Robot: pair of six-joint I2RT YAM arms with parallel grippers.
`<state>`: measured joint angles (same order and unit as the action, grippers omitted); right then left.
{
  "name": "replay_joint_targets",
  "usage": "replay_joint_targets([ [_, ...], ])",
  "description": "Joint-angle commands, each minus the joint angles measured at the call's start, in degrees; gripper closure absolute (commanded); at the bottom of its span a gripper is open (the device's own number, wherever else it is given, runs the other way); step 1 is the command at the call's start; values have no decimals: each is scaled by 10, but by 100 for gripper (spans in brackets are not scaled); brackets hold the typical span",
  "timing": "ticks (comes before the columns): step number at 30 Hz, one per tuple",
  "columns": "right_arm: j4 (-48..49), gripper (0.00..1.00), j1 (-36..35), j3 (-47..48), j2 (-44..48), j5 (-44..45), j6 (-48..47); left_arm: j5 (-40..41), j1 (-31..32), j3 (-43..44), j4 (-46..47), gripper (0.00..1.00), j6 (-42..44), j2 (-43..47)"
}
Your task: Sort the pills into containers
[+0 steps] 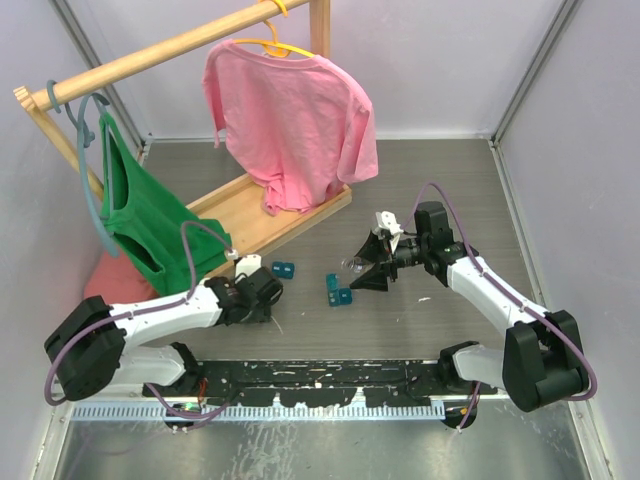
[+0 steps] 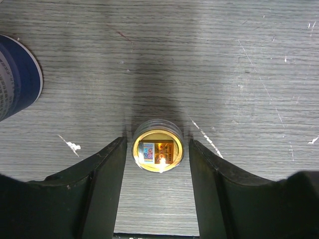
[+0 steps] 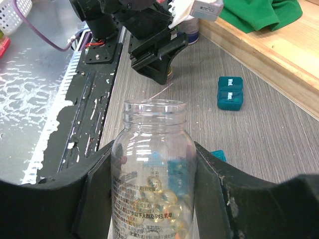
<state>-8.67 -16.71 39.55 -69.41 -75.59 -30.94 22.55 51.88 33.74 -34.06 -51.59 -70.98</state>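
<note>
1. My left jaws stand apart astride a round lid (image 2: 158, 145), well left of the bottle (image 3: 153, 169).
2. The containers (image 1: 340, 294) lie on the bench (image 1: 450, 185) left of the bottle's mouth, one just beside it.
3. My right jaws clamp the bottle, nearer them.

A robot test cell in a lab — plain white panel walls (image 1: 450, 60) box in a grey wood-grain table (image 1: 450, 180). A left arm (image 1: 170, 310) and a right arm (image 1: 490, 290) are bolted to a black rail (image 1: 320, 382) along the bottom edge. At upper left stands a wooden clothes rack (image 1: 160, 50) — a pink shirt (image 1: 290, 120) and a green top (image 1: 145, 215) hang from it.
</note>
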Motion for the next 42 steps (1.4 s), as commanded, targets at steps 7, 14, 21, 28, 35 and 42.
replay_joint_targets([
  [7, 11, 99, -2, 20, -4, -21, -7, 14, -5, 26, 21, 50, 12, -13],
  [14, 10, 99, -1, 20, -7, -23, -6, 16, -6, 29, 22, 50, 15, -14],
  [21, 8, 99, -1, 20, -8, -23, -7, 11, -6, 29, 22, 67, 18, -13],
  [28, -17, 99, -1, 30, -11, -27, -13, -111, -6, 20, 103, 78, 51, 57],
  [35, -147, 99, -4, 78, -7, -12, -106, -311, -6, -72, 457, 79, -40, 163],
  [42, -254, 99, -30, 125, -8, 50, -171, -346, -12, -67, 630, 79, -111, 160],
])
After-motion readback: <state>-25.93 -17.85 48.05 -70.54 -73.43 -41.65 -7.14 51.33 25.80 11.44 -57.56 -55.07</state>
